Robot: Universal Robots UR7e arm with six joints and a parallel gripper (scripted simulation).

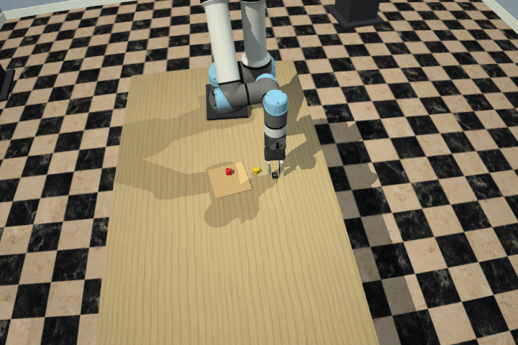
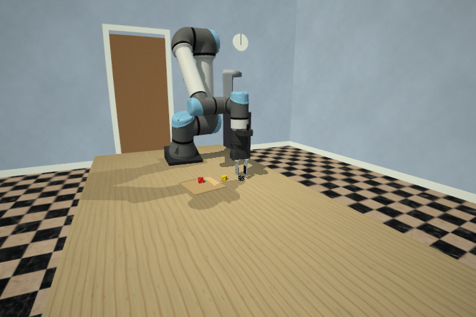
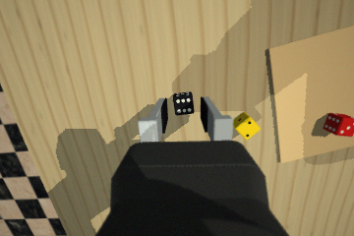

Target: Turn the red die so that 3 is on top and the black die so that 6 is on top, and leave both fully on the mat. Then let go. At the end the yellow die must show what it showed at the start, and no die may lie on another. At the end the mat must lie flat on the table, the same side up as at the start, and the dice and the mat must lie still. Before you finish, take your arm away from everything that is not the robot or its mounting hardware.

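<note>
The black die (image 3: pixel 183 103) lies on the bare table to the right of the mat, also in the top view (image 1: pixel 274 175) and the exterior view (image 2: pixel 241 178). In the wrist view its top face shows six pips. My gripper (image 3: pixel 184 108) is open and hangs straight over it, a finger on each side with a gap to the die; it also shows in the top view (image 1: pixel 275 169). The red die (image 3: pixel 341 124) (image 1: pixel 229 171) sits on the tan mat (image 1: pixel 229 179) near its far edge. The yellow die (image 3: pixel 247 126) (image 1: pixel 256 170) lies on the table between the mat and the black die.
The arm's base (image 1: pixel 226 108) stands at the far end of the wooden table. The table's right edge (image 1: pixel 329 179) is a short way beyond the black die. The checkered floor surrounds the table.
</note>
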